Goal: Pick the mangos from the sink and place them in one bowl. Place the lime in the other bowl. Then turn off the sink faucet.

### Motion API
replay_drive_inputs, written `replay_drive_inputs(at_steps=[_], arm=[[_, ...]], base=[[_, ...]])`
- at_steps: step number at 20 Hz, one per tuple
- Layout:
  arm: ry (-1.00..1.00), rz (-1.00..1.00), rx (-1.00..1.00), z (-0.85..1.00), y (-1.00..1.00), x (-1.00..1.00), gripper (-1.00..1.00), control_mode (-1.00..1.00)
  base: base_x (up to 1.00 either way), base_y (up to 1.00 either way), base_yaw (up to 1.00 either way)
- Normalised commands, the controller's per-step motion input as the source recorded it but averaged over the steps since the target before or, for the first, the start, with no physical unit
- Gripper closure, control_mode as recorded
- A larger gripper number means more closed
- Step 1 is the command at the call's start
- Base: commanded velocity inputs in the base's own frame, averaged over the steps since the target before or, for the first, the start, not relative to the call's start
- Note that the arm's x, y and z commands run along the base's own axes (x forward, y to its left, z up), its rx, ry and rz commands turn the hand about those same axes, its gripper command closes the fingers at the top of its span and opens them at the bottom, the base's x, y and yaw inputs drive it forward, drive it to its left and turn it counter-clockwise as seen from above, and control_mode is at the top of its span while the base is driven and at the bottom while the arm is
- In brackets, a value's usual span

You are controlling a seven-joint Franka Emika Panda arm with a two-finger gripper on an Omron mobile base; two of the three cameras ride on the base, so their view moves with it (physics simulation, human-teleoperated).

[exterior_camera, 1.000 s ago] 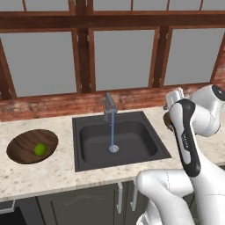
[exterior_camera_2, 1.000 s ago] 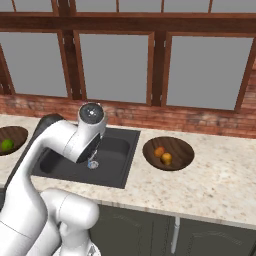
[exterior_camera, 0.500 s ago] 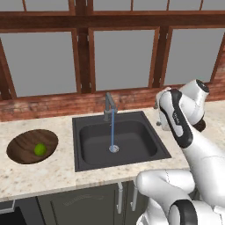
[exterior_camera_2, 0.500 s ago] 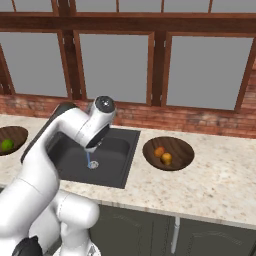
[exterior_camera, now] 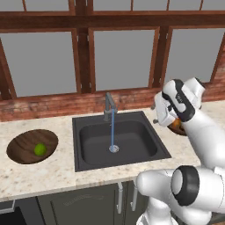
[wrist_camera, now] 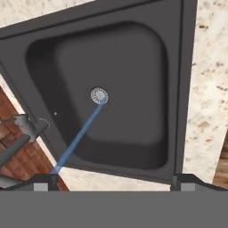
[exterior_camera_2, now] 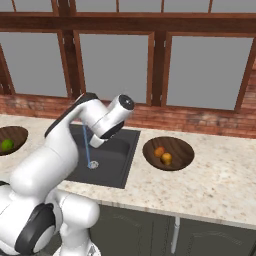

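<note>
While water runs, end effector (wrist_camera: 114, 180) hangs above sink (wrist_camera: 111, 67), fingers spread wide, holding and touching nothing

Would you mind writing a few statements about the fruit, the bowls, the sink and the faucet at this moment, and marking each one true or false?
1. The lime lies in the left bowl. True.
2. One mango is still in the sink. False: both mangos lie in the right bowl.
3. Water runs from the sink faucet. True.
4. The gripper grips the faucet. False: it is open above the sink.
</note>
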Motion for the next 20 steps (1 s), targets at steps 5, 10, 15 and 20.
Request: replay_drive_inputs(at_steps=[5,10,15,20], arm=[[0.10,0.00,0.25,-0.26,-0.01,0.23,-1.00,-1.00],[0.05,0.00,0.21,-0.28,0.00,0.23,-1.00,-1.00],[0.04,0.00,0.11,-0.22,0.11,0.39,-1.00,-1.00],[0.02,0.00,0.03,-0.10,0.32,0.52,-1.00,-1.00]], base=[[0.00,0.00,0.00],[0.00,0.00,0.00],[0.00,0.00,0.00],[0.00,0.00,0.00]])
